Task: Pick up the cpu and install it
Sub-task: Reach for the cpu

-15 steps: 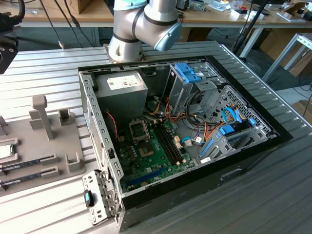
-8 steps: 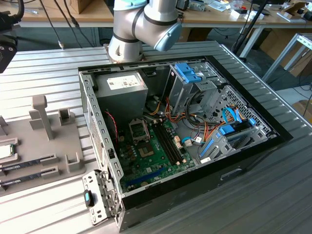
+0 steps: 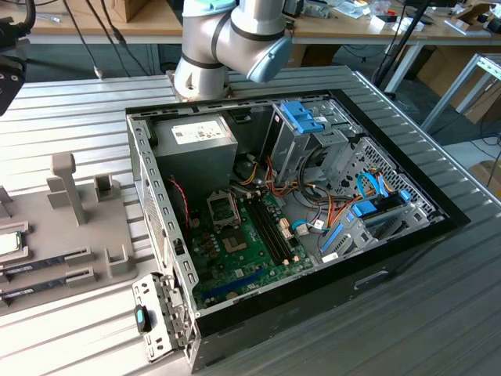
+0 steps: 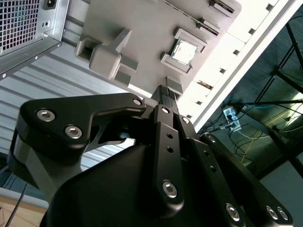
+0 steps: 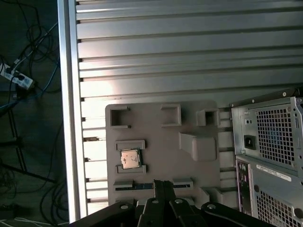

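Note:
The cpu (image 5: 130,159), a small square chip with a silvery top, lies in a holder on the grey tray (image 5: 161,142); in the second wrist view the cpu (image 4: 183,50) shows beyond the fingertips. In the exterior view the cpu (image 3: 9,244) sits at the tray's far left edge. My gripper (image 5: 163,182) hangs well above the tray, off to one side of the chip, its black fingers (image 4: 161,94) pressed together with nothing between them. The motherboard's metal socket frame (image 3: 221,208) lies inside the open computer case (image 3: 368,266).
Two memory sticks (image 3: 47,258) lie in slots on the tray (image 3: 78,235), beside upright grey posts (image 3: 66,184). The case's rear panel (image 5: 270,142) is next to the tray. Cables (image 3: 313,223) and blue drive brackets (image 3: 301,117) crowd the case. The ribbed table's edge (image 5: 68,118) runs past the tray.

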{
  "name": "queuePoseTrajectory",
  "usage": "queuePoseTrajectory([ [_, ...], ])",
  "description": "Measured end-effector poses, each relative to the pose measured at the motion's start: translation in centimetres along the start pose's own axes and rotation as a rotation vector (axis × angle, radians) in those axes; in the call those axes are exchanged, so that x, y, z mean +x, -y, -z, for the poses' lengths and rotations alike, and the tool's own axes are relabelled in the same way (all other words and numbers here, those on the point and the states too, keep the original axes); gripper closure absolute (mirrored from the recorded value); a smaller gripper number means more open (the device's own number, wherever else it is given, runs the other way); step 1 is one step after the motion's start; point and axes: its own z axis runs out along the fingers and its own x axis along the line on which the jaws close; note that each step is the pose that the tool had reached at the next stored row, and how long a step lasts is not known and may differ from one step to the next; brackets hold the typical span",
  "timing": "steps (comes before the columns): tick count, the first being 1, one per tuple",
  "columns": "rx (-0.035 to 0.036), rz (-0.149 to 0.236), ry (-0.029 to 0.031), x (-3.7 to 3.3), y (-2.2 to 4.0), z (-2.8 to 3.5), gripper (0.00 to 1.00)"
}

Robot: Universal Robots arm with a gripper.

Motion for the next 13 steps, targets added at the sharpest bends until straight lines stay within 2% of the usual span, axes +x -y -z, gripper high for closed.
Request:
queuePoseTrajectory([
  [9,0.0001,0.000,-0.0001,0.23,-0.39,-0.25,0.89],
  [13,0.0001,0.000,0.0000,0.27,-0.79,-0.70,0.89],
])
